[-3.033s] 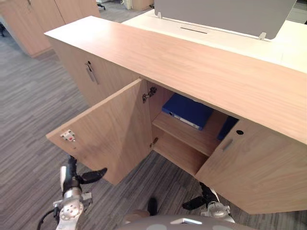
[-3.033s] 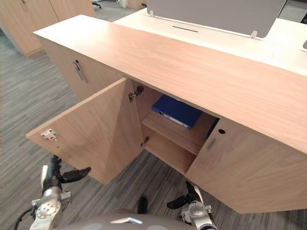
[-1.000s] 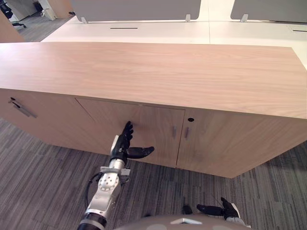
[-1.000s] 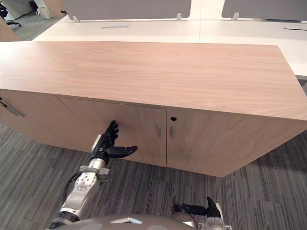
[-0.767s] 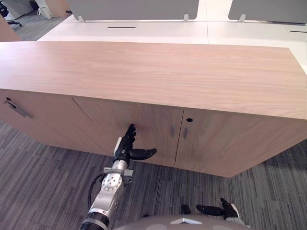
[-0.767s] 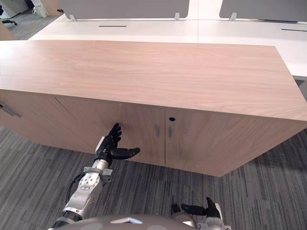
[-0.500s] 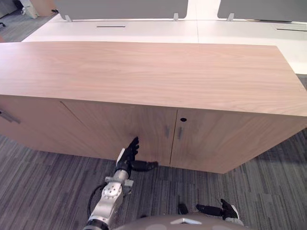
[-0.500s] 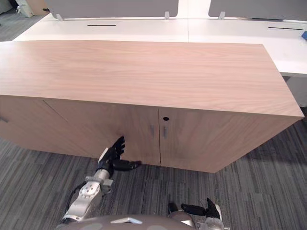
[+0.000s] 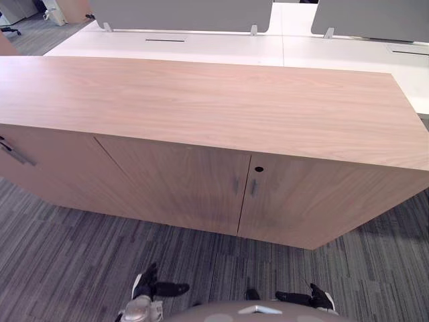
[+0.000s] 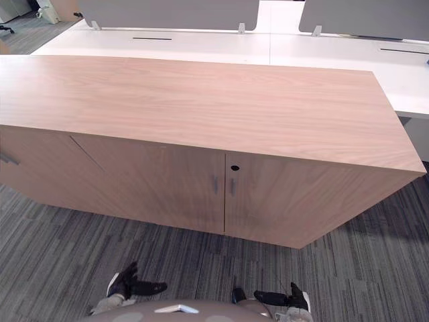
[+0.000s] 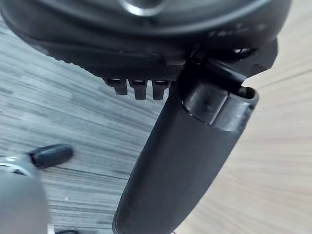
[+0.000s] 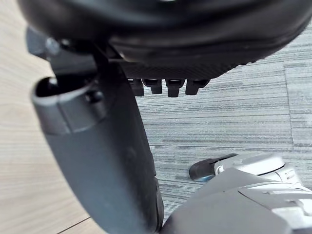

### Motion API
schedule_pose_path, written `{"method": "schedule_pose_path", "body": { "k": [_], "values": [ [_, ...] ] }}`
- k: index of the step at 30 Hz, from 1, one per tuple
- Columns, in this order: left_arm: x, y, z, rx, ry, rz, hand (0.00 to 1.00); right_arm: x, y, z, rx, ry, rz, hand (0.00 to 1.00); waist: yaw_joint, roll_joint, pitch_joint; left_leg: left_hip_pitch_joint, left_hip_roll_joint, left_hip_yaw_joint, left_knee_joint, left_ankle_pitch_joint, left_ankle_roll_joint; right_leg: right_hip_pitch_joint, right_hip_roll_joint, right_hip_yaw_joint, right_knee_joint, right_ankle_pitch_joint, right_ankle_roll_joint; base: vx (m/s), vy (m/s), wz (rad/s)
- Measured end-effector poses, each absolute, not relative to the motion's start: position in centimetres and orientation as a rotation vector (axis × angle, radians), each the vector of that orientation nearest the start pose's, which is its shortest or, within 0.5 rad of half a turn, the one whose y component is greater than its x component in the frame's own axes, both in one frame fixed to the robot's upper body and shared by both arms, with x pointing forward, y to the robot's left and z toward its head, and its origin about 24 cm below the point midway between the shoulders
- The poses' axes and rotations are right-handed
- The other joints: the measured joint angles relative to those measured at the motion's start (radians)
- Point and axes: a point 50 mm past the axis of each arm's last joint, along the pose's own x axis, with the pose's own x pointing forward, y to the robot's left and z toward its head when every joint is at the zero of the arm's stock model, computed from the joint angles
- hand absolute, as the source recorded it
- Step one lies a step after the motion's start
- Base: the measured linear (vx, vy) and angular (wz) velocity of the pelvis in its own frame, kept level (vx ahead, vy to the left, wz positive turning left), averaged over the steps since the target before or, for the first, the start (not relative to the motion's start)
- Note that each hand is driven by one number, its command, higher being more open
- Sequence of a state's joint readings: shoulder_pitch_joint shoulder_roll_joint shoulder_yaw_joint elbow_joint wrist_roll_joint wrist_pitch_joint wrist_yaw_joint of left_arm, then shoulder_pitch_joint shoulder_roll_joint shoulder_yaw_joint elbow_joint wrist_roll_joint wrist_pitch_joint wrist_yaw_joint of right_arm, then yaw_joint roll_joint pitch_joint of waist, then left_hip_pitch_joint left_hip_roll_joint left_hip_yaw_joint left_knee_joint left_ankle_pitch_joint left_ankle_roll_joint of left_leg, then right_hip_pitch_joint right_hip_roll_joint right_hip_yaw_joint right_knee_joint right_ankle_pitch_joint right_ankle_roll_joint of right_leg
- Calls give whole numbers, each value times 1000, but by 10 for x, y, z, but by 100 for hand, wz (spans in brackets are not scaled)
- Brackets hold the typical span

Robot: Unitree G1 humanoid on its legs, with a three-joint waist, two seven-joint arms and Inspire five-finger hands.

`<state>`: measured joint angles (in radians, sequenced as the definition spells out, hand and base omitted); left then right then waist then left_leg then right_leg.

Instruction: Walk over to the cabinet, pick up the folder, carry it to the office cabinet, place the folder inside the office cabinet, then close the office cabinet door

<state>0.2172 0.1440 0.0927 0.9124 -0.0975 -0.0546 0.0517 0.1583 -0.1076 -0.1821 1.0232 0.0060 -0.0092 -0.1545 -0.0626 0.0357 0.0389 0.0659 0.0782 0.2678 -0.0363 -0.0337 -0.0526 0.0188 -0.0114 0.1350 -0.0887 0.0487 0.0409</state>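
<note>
The long wooden office cabinet [image 9: 201, 107] stands right in front of me. Its left door [image 9: 174, 181] and right door [image 9: 322, 201] are both flush with the front, so the inside is hidden. Two small handles [image 9: 235, 185] flank the seam, under a keyhole [image 9: 259, 169]. My left hand [image 9: 151, 290] hangs low over the carpet, well short of the doors, open and holding nothing; its thumb [image 11: 180, 161] sticks out straight. My right hand [image 9: 312, 297] hangs low at the other side, also open and holding nothing, thumb [image 12: 102, 161] extended.
Grey striped carpet [image 9: 67, 248] lies between me and the cabinet. Another door with a bar handle [image 9: 13, 151] continues the cabinet to the left. Behind it are white desks [image 9: 201, 47] with grey partition screens [image 9: 181, 10].
My left hand has drawn back from the left door and dropped low near my body. Three seconds ago that door stood open with a blue folder on the shelf; it is shut now.
</note>
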Motion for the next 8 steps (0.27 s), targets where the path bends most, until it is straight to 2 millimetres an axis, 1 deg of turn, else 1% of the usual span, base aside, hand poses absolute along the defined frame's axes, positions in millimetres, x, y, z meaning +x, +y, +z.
{"method": "schedule_pose_path", "body": {
  "k": [1,3,8],
  "values": [
    [63,228,-155,18,1079,335,100,67,-225,-161,-84,1153,-402,100,1,-4,3,-6,2,-2,13,-4,-3,0,1,0,1,0,0,-19,-33,1],
    [57,229,-157,5,1103,371,100,72,-224,-160,-81,1146,-402,100,2,-9,6,-11,3,-6,21,-6,-4,-1,1,-3,2,1,-2,-19,-30,4],
    [51,224,-160,-27,1127,408,100,80,-226,-158,-57,1121,-431,100,13,-10,6,-12,3,-17,24,-6,-4,1,0,-12,7,1,-2,-24,-20,5]
  ]
}}
